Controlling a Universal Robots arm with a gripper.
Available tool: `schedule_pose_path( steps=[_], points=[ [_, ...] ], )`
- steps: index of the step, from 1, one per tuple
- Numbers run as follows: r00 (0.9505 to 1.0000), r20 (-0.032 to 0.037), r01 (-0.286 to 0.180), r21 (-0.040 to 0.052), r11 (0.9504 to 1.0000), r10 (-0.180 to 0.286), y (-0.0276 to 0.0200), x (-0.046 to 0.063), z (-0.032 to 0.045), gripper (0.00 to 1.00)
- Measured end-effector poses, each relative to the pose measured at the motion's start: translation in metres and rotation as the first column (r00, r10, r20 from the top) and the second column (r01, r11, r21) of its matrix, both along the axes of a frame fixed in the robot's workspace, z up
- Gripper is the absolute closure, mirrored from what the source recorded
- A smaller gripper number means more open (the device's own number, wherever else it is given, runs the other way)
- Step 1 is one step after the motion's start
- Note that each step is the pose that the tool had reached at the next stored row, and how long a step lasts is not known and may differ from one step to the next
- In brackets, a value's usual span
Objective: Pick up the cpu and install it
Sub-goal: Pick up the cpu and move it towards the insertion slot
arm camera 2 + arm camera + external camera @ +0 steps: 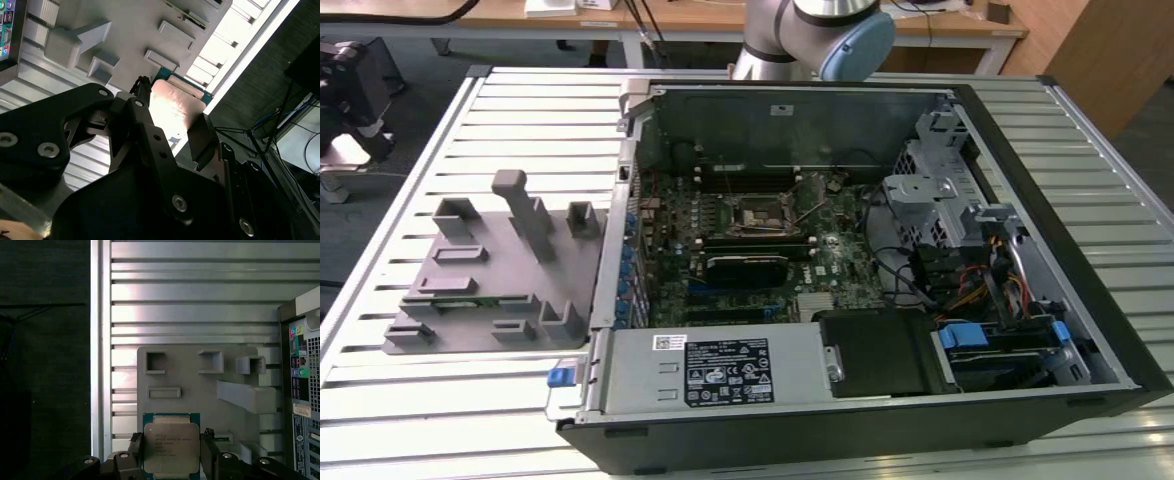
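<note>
Cpu, pale silvery top with a thin green rim, was clamped edge to edge in the gripper, one black finger pressed against each of two opposite sides. In both wrist views the chip was carried over one edge of the gray fixture, its flat top facing the first wrist camera. The second wrist view showed the same grasp from the side, the cpu bright with glare between the dark linkages. Gray fixture, a moulded plate with raised blocks and shallow pockets, lay on the slatted metal table. Open computer case lay just beside the fixture, on the exterior view's right of it. Black-and-metal socket frame sat on the motherboard inside that case, well apart from the fixture. Robot arm stood beyond the case's far wall.
</note>
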State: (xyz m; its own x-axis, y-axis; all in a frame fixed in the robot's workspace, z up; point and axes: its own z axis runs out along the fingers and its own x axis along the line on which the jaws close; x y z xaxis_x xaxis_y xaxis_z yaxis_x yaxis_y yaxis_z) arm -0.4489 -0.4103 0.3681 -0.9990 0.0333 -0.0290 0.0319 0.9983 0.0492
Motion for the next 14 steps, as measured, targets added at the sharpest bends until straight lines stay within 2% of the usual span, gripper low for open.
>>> schedule_pose_path(
  steps=[14],
  points=[
    [1.0000, 0.0047, 0.000, 0.0000, 1.0000, 0.000, 0.0020, -0.001, 0.0281, 0.46]
  ],
)
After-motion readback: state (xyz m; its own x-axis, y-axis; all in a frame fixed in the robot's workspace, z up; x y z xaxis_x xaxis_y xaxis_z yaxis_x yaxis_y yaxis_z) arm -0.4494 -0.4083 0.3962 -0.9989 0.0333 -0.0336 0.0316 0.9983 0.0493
